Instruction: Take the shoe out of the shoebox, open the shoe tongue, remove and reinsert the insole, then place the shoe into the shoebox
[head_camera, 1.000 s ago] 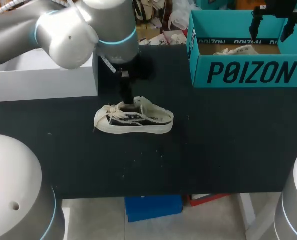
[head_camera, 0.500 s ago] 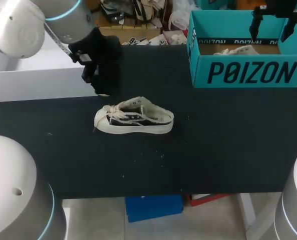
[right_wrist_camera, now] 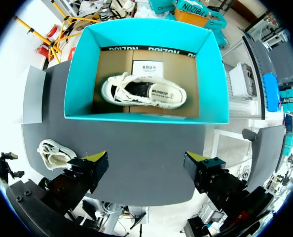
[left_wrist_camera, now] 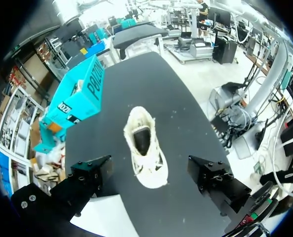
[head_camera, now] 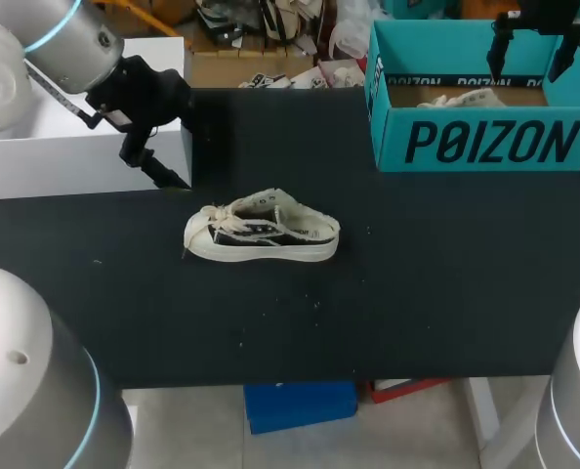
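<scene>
The shoebox (head_camera: 485,137) front wall is hiding most of the second shoe (head_camera: 461,98), at two o'clock from the shoe on the table (head_camera: 261,234); only its upper edge is peeking over. The right gripper (head_camera: 534,57) is being cut off above its fingers. Inside the nearer shoe's dark opening, I'm not making out the insole.

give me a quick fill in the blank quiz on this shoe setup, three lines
1. The right pincer hangs over the shoebox with its fingers ____.
2. The boxed shoe lies in the shoebox; the loose shoe lies on the ____.
3. The left pincer grips ____.

Missing words: open; table; nothing.
</scene>
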Controlling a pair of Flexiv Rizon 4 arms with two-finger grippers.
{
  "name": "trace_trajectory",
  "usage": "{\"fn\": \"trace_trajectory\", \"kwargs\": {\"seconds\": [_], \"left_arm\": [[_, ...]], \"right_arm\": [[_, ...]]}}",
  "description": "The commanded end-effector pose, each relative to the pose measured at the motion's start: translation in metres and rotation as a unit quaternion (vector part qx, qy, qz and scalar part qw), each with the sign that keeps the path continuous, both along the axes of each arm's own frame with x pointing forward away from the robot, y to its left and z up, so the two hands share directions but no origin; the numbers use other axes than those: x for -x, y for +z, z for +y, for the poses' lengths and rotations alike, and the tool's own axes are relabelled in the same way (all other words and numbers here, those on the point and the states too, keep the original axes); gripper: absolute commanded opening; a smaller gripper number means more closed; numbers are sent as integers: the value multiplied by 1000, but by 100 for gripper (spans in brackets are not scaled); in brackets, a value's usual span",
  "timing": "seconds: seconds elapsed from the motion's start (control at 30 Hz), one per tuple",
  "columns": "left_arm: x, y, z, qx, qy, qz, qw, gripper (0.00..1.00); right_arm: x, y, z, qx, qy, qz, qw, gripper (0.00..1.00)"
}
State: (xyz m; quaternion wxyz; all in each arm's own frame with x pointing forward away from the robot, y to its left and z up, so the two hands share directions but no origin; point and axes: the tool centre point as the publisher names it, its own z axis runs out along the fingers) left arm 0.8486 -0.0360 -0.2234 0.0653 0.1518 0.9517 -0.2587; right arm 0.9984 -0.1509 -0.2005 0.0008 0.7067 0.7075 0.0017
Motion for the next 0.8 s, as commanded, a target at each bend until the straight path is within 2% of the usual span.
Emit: {"fn": "trace_trajectory", "kwargs": {"seconds": [0.03,0.13,0.2,0.27,0.33,0.37,0.4,0.8], "left_arm": [[0,-2,2,8,-2,0,1000,100],[0,-2,2,8,-2,0,1000,100],[0,-2,2,8,-2,0,1000,100],[0,-2,2,8,-2,0,1000,100],[0,-2,2,8,-2,0,1000,100],[0,-2,2,8,-2,0,1000,100],[0,-2,2,8,-2,0,1000,100],[0,-2,2,8,-2,0,1000,100]], "right_arm": [[-1,0,0,0,0,1,1000,100],[-1,0,0,0,0,1,1000,100],[9,-26,12,16,55,-25,998,100],[20,-40,20,4,123,-73,990,100],[37,-42,27,-11,205,-108,973,100],[53,-42,31,-9,284,-142,948,100],[63,-41,31,-11,329,-157,931,100],[63,-41,31,-11,329,-157,931,100]]}}
